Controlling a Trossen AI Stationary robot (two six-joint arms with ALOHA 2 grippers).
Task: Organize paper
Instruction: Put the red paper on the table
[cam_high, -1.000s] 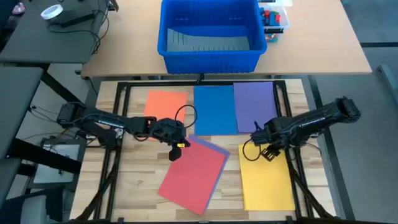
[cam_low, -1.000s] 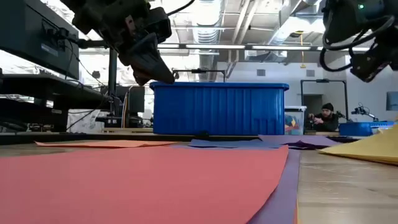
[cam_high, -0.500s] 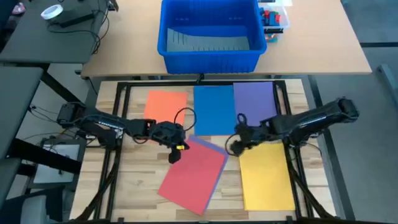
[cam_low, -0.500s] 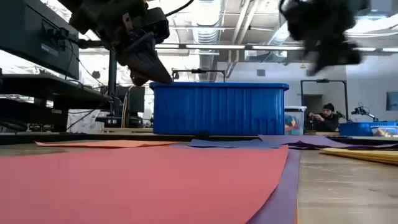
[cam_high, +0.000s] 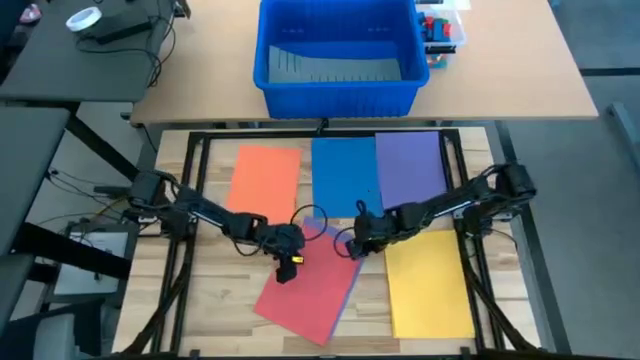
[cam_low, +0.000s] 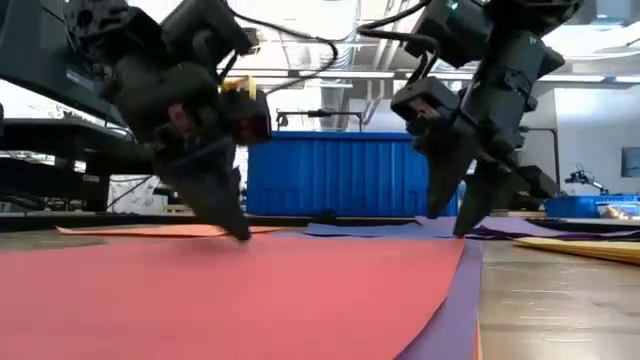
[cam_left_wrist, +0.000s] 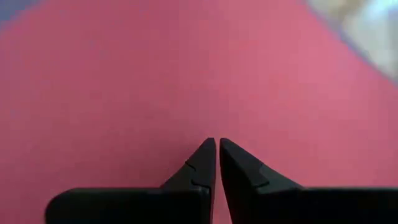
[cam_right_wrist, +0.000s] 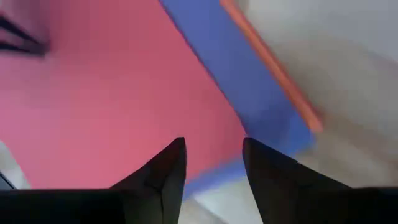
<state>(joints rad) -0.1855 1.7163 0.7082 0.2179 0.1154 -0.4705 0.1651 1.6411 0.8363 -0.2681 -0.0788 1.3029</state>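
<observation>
Jaws of the left gripper (cam_left_wrist: 216, 155) are nearly closed over the red sheet (cam_high: 305, 285), gripping nothing; the right gripper's (cam_right_wrist: 213, 163) are parted above its corner.

both tools (cam_high: 285, 262) (cam_high: 352, 243) apparently low over the overlapping sheets (cam_high: 305, 290), mid-table

A big blue plastic bin (cam_high: 338, 55) stands on the light wood tabletop (cam_high: 520, 70) beyond the work surface, with a grey ridged insert lying flat on its floor. Just beside its right wall sits a small clear box (cam_high: 440, 30) holding red and blue bits. A roll of white tape (cam_high: 82, 18) rests on a dark desk (cam_high: 40, 70) at far left. In the low view, a person (cam_low: 520, 188) sits in the room behind, near another blue bin (cam_low: 572, 206).
</observation>
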